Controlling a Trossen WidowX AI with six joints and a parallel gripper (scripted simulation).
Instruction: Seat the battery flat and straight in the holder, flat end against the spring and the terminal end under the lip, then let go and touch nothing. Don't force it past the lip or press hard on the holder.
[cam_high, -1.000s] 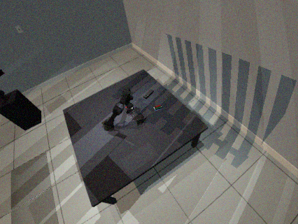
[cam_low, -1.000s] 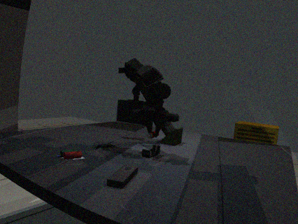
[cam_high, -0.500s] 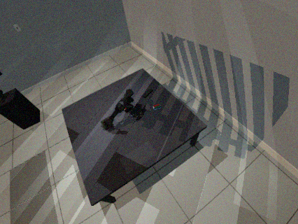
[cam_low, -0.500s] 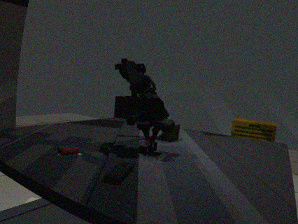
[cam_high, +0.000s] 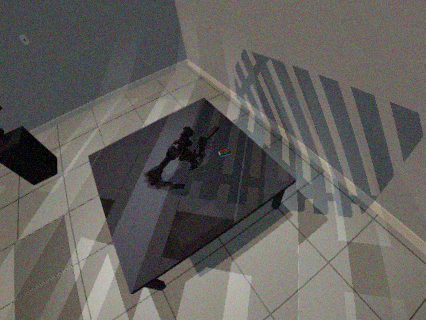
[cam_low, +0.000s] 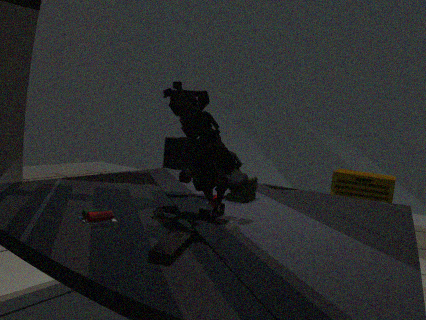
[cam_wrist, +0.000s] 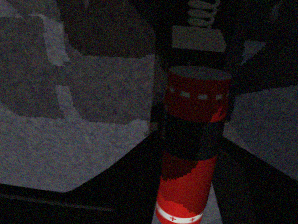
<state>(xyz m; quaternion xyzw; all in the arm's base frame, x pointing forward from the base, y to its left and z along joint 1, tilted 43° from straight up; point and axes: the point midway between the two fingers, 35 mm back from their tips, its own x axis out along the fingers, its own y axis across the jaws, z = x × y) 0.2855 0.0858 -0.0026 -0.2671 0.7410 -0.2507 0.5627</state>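
My gripper (cam_wrist: 186, 142) (cam_low: 215, 199) is shut on the red battery (cam_wrist: 186, 182) with a black band. The battery's grey flat end faces the holder's pale contact plate (cam_wrist: 199, 39) and coiled spring (cam_wrist: 202, 14) in the wrist view, with a dark band between end and plate. Its white ring with plus marks is at the bottom edge of that view. The dark holder (cam_low: 216, 212) is under the gripper in the exterior view. Its lip cannot be made out, and I cannot tell whether the battery touches the holder.
A red and green object (cam_high: 224, 152) (cam_low: 99, 216) lies on a pale base on the table (cam_high: 135, 255), away from the arm. A dark flat block (cam_low: 171, 246) lies nearer the exterior camera. A yellow slatted object (cam_low: 362, 185) stands at the right, and a black box (cam_high: 31, 157) stands off the table.
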